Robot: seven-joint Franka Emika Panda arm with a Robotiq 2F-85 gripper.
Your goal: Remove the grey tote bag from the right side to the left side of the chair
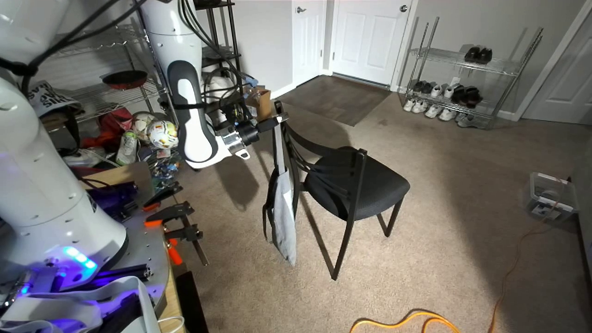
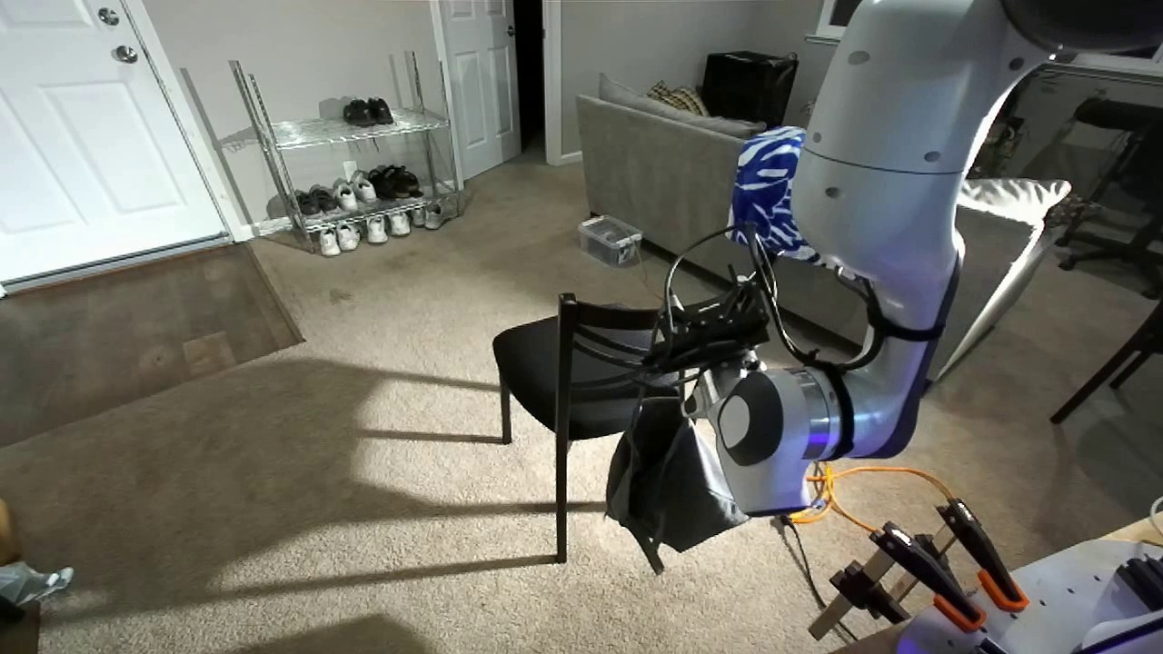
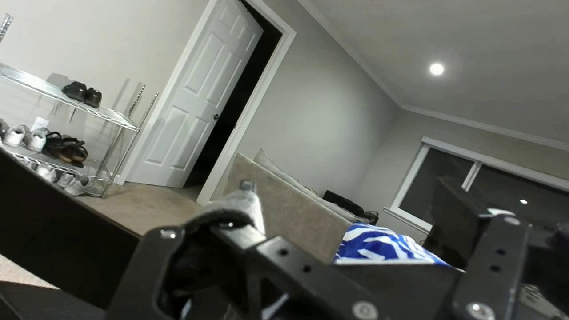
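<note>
The grey tote bag (image 1: 284, 215) hangs beside the backrest of the black chair (image 1: 370, 185), clear of the floor. It also shows in an exterior view (image 2: 695, 490) below the wrist, near the chair (image 2: 545, 363). Its pale strap runs up to my gripper (image 1: 278, 119), by the top of the backrest. In the wrist view my gripper (image 3: 346, 186) has its fingers wide apart, and pale cloth, seemingly the strap, lies over the left finger. A dark backrest rail crosses the lower left there. I cannot tell whether the strap also touches the backrest.
Clamps (image 1: 173, 212) stick out from the robot's table edge. A wire shelf (image 1: 120, 92) with clutter stands behind the arm. A shoe rack (image 1: 467, 55), a clear bin (image 1: 552, 199), an orange cord (image 1: 402, 319) and a sofa (image 2: 663, 173) surround the carpet.
</note>
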